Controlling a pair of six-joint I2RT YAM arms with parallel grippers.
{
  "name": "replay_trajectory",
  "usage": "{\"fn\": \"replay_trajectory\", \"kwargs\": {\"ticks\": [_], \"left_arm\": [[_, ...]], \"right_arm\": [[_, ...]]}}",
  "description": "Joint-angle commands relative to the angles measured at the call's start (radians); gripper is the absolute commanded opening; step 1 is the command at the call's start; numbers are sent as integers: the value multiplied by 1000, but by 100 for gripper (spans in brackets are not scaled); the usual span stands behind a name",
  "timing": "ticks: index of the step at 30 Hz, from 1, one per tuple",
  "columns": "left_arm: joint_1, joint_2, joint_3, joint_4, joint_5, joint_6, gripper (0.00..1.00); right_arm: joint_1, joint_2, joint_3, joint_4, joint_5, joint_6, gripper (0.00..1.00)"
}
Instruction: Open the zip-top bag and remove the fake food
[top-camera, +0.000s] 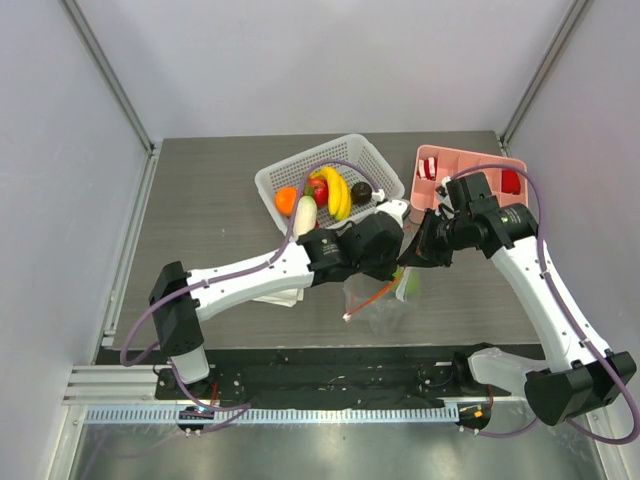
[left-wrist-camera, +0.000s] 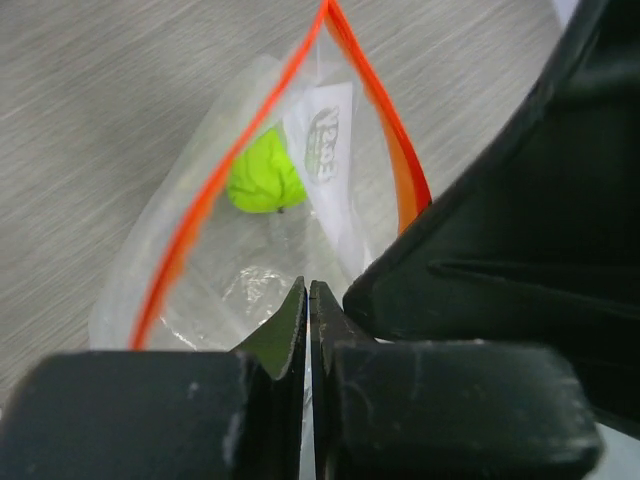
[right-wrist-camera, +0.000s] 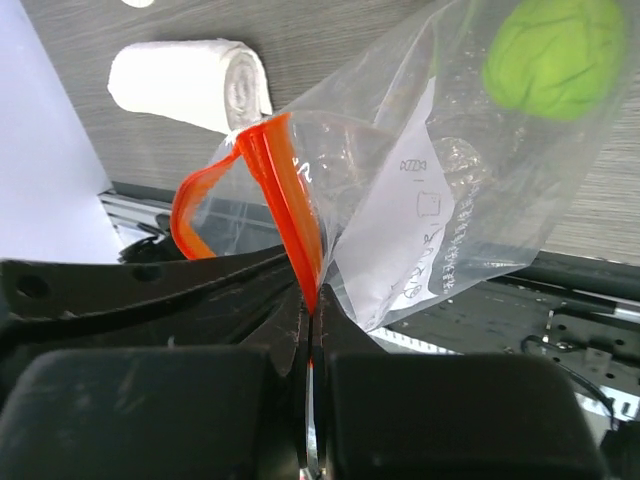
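Note:
The clear zip-top bag hangs over the table's front middle, held between both grippers. My left gripper is shut on one side of the bag's mouth, seen in the left wrist view. My right gripper is shut on the orange zip strip. The mouth is only partly open. A green apple lies inside the bag, and it also shows in the right wrist view. The bananas, red apple, orange, white radish and dark piece lie in a white basket.
The white basket stands at the back middle. A pink compartment tray with red-and-white pieces stands at the back right. A rolled white cloth lies on the table under my left arm.

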Motion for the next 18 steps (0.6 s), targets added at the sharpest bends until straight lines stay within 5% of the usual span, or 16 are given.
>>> {"fn": "replay_trajectory", "kwargs": {"ticks": [1, 13, 18], "left_arm": [[-24, 17, 26, -31, -228, 30, 0], [-22, 51, -144, 262, -253, 81, 0], [31, -15, -259, 417, -59, 83, 0]], "right_arm": [[9, -16, 4, 67, -56, 63, 1], [9, -27, -11, 81, -102, 72, 1], [9, -27, -10, 67, -102, 42, 1]]}}
